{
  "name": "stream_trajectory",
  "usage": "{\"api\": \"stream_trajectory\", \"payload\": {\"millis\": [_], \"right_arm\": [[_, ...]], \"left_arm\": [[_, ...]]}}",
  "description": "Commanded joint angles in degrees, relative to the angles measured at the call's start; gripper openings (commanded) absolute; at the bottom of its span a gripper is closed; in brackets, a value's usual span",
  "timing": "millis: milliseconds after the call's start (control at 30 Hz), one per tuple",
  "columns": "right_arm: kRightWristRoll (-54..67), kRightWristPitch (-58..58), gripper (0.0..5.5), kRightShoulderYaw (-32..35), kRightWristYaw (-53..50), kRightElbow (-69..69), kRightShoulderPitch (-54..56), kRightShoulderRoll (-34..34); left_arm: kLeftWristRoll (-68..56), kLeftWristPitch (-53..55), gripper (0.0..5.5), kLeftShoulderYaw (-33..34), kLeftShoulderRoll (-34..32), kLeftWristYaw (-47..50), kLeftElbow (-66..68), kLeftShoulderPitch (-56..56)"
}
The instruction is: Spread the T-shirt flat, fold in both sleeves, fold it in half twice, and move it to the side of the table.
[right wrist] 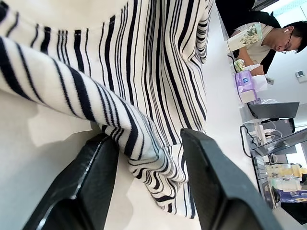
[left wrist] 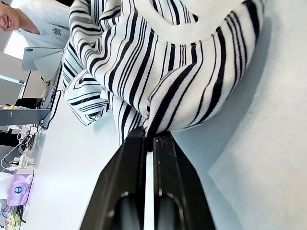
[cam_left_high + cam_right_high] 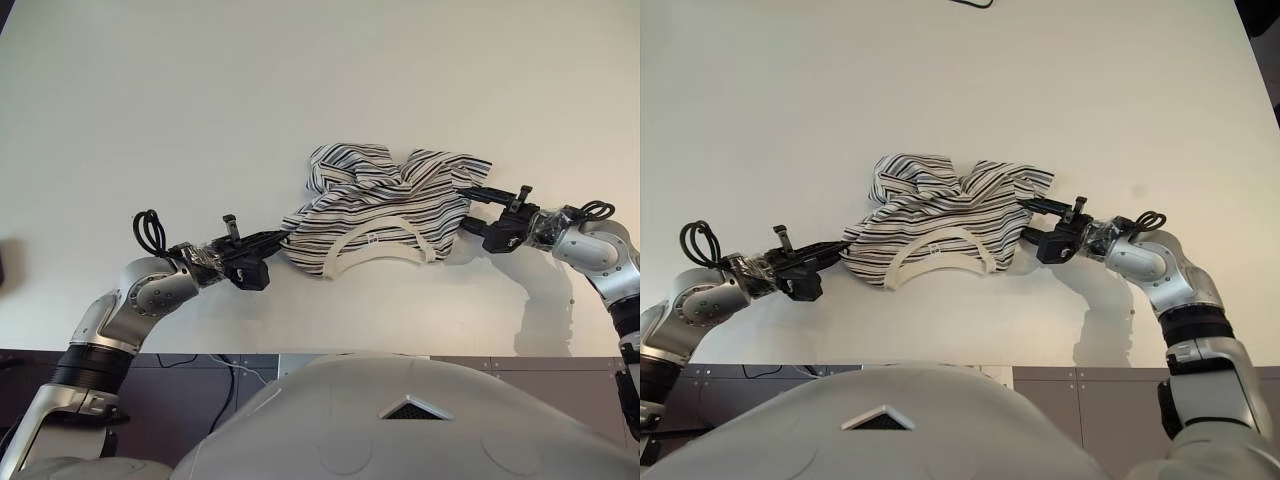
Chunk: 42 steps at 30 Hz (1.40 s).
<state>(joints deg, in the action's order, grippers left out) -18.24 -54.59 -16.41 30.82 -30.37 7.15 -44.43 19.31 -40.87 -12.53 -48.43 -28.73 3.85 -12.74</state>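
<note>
On the white table [image 3: 150, 100], crumpled T-shirt [image 3: 380, 205] between left gripper [image 3: 283, 239] and right gripper [image 3: 468, 208].

- T-shirt [image 3: 385, 200]: white with black stripes, thick and thin mixed, running in differing directions over the crumpled cloth.
- Collar band [image 3: 338, 255]: plain white.
- Bench [image 3: 200, 100]: one even white.
- Jaws on both arms: black.
- Small packet [image 2: 19, 189] far along the bench: purple.
</note>
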Motion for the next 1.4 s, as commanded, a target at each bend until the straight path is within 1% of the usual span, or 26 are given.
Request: {"api": "stream_trajectory", "payload": {"millis": [33,167,233,367,533,667,767,867,967,1133,1267,1400], "right_arm": [[11.27,7.29,2.28,1.67,4.36,6.61,1.87,1.76],[18.05,14.38,2.28,4.41,7.11,11.25,5.63,2.34],[16.4,13.35,2.28,4.54,8.15,10.5,6.23,1.05],[8.18,7.96,2.28,3.3,7.85,0.08,8.86,-1.26],[0.71,4.99,2.28,1.65,1.73,-13.92,12.14,1.74],[-7.3,4.44,2.28,-2.54,-4.11,-22.7,16.25,4.38],[-12.92,3.13,2.28,-5.95,-6.29,-26.81,17.69,1.34],[-13.28,0.01,2.28,-7.2,-3.75,-27.85,17.81,-3.7],[-5.84,-2.54,2.28,-7.18,6.77,-23.31,15.09,-8.21],[11.91,2.56,2.28,-4.09,18.05,-8.27,10.1,-9.93],[17.97,5.07,2.28,-2.62,21.82,2.8,5.67,-11.0],[17.79,2.47,2.28,-1.45,22.66,5.62,0.03,-12.72]], "left_arm": [[-0.26,0.99,0.12,0.46,-0.75,-1.2,0.09,0.05],[0.23,1.04,0.12,-0.08,-0.44,-1.3,-0.46,-1.75],[0.28,1.0,0.12,-0.12,-0.74,-1.53,-0.49,-2.15],[0.17,1.01,0.12,-0.37,-1.19,-2.52,-0.19,-1.38],[-0.01,0.79,0.12,-0.88,-1.13,-3.77,0.02,-0.46],[-0.28,1.17,0.12,-1.04,-1.12,-4.9,-0.86,-0.06],[0.53,0.69,0.12,-0.68,-1.9,-5.21,-0.09,0.24],[2.61,0.37,0.12,0.03,-2.74,-4.0,1.27,-1.24],[5.8,1.19,0.12,0.07,-2.51,-1.5,2.09,-4.11],[5.04,1.77,0.12,0.41,-1.1,0.71,-1.01,-7.48],[4.3,2.98,0.12,0.83,-0.34,1.36,-3.76,-8.61],[4.49,3.73,0.12,1.18,-0.1,2.02,-4.99,-9.79]]}}
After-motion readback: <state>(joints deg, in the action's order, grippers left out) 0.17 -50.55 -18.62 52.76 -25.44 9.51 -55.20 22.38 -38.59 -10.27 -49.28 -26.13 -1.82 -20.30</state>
